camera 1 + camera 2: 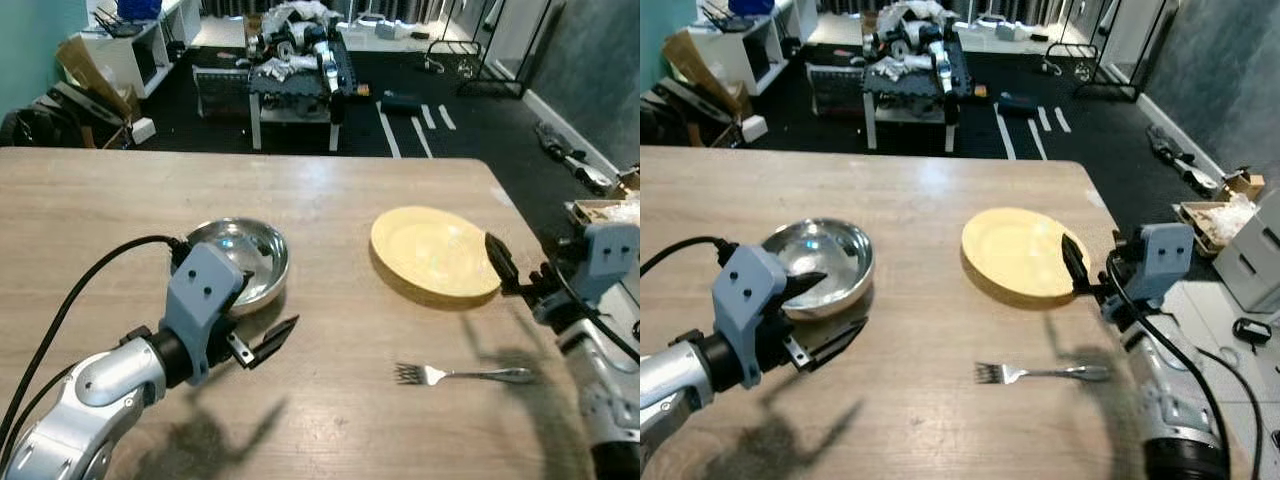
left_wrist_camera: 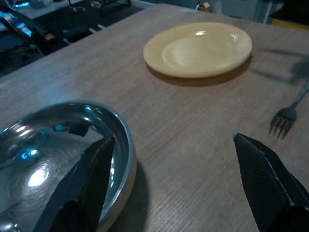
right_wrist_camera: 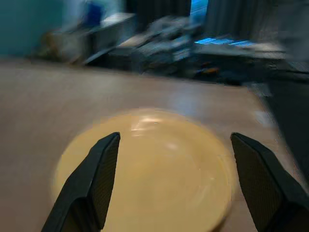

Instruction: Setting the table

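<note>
Yellow plate (image 1: 435, 252) lies before the open right gripper (image 3: 175, 179), open left gripper (image 2: 169, 179) at the bowl (image 1: 240, 260); I think gripping the fork comes next.

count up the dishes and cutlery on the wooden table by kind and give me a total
Yellow plate: 1
Steel bowl: 1
Fork: 1
Total: 3

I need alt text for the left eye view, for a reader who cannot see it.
A wooden table holds a steel bowl, a yellow plate and a fork nearer the robot. The open left gripper hovers beside the bowl, and the right gripper is at the plate's edge.
</note>
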### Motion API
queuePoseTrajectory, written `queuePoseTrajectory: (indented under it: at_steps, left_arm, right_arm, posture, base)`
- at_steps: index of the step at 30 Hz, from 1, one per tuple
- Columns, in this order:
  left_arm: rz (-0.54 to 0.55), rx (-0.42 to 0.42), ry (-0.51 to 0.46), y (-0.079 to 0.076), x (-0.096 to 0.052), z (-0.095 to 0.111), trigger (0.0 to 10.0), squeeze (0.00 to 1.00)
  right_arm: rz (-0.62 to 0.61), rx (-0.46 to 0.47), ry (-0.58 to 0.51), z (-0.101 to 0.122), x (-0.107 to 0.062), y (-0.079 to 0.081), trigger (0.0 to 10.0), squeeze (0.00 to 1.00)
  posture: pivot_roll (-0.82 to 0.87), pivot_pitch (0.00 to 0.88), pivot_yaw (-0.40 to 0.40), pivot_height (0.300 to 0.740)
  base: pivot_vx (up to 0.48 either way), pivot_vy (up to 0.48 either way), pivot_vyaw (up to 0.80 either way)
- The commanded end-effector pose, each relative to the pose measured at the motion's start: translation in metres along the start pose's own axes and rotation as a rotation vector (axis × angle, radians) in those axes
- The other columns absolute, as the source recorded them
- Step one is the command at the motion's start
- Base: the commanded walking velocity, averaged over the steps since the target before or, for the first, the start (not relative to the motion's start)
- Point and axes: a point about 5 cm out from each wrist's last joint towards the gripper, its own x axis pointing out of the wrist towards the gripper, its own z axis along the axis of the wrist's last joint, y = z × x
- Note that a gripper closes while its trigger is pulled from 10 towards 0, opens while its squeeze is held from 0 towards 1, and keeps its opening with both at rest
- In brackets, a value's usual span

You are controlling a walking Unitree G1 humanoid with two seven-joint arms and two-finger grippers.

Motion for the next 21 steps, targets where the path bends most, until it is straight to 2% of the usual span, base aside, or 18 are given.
queuePoseTrajectory:
  at_steps: [1, 2, 3, 5, 7, 9, 10, 11, 12, 14, 16, 17, 18, 21]
  left_arm:
    - [-0.022, 0.011, 0.021, 0.0, -0.001, -0.003, 10.0, 0.0]
    - [-0.031, 0.022, 0.03, 0.0, -0.001, -0.004, 10.0, 0.0]
    - [-0.031, 0.022, 0.03, 0.0, -0.001, -0.004, 10.0, 0.0]
    - [-0.04, 0.035, 0.041, 0.002, -0.002, -0.006, 10.0, 0.0]
    - [-0.042, 0.041, 0.046, 0.003, -0.003, -0.006, 10.0, 0.0]
    - [-0.041, 0.057, 0.063, 0.008, -0.006, -0.007, 10.0, 0.0]
    - [-0.041, 0.057, 0.063, 0.008, -0.006, -0.007, 10.0, 0.0]
    - [-0.042, 0.063, 0.07, 0.01, -0.008, -0.008, 10.0, 0.0]
    - [-0.042, 0.063, 0.07, 0.01, -0.008, -0.008, 10.0, 0.0]
    - [-0.047, 0.074, 0.079, 0.013, -0.011, -0.008, 10.0, 0.0]
    - [-0.051, 0.078, 0.085, 0.014, -0.014, -0.008, 10.0, 0.0]
    - [-0.051, 0.078, 0.085, 0.014, -0.014, -0.008, 10.0, 0.0]
    - [-0.053, 0.082, 0.091, 0.015, -0.017, -0.009, 10.0, 0.0]
    - [-0.053, 0.086, 0.094, 0.015, -0.018, -0.009, 10.0, 0.0]
  right_arm:
    - [0.11, -0.008, 0.076, -0.011, -0.005, 0.0, 10.0, 0.0]
    - [0.167, -0.007, 0.122, -0.016, -0.008, -0.007, 10.0, 0.0]
    - [0.167, -0.007, 0.122, -0.016, -0.008, -0.007, 10.0, 0.0]
    - [0.256, 0.037, 0.208, -0.024, -0.013, -0.016, 10.0, 0.0]
    - [0.295, 0.055, 0.246, -0.027, -0.014, -0.019, 10.0, 0.0]
    - [0.478, 0.048, 0.35, -0.036, -0.014, -0.005, 10.0, 0.0]
    - [0.478, 0.048, 0.35, -0.036, -0.014, -0.005, 10.0, 0.0]
    - [0.566, 0.035, 0.392, -0.039, -0.015, 0.004, 10.0, 0.0]
    - [0.566, 0.035, 0.392, -0.039, -0.015, 0.004, 10.0, 0.0]
    - [0.742, -0.014, 0.452, -0.042, -0.012, 0.023, 10.0, 0.0]
    - [0.875, -0.046, 0.444, -0.033, -0.005, 0.038, 10.0, 0.0]
    - [0.875, -0.046, 0.444, -0.033, -0.005, 0.038, 10.0, 0.0]
    - [0.943, -0.075, 0.407, -0.024, 0.001, 0.047, 10.0, 0.0]
    - [0.958, -0.104, 0.363, -0.018, 0.004, 0.052, 10.0, 0.0]
  posture:
    - [0.22, 0.136, 0.077, 0.74]
    - [0.22, 0.136, 0.082, 0.74]
    - [0.22, 0.136, 0.082, 0.74]
    - [0.22, 0.137, 0.087, 0.74]
    - [0.23, 0.136, 0.091, 0.74]
    - [0.22, 0.134, 0.105, 0.74]
    - [0.22, 0.134, 0.105, 0.74]
    - [0.22, 0.131, 0.108, 0.74]
    - [0.22, 0.131, 0.108, 0.74]
    - [0.22, 0.126, 0.11, 0.74]
    - [0.22, 0.114, 0.114, 0.74]
    - [0.22, 0.114, 0.114, 0.74]
    - [0.23, 0.104, 0.117, 0.74]
    - [0.23, 0.096, 0.118, 0.74]
  base:
    - [0.0, 0.0, 0.0]
    - [0.0, 0.0, 0.0]
    - [0.0, 0.0, 0.0]
    - [0.0, 0.0, 0.0]
    - [0.0, 0.0, 0.0]
    - [0.0, 0.0, 0.0]
    - [0.0, 0.0, 0.0]
    - [0.0, 0.0, 0.0]
    - [0.0, 0.0, 0.0]
    - [0.0, 0.0, 0.0]
    - [0.0, 0.0, 0.0]
    - [0.0, 0.0, 0.0]
    - [0.0, 0.0, 0.0]
    - [0.0, 0.0, 0.0]
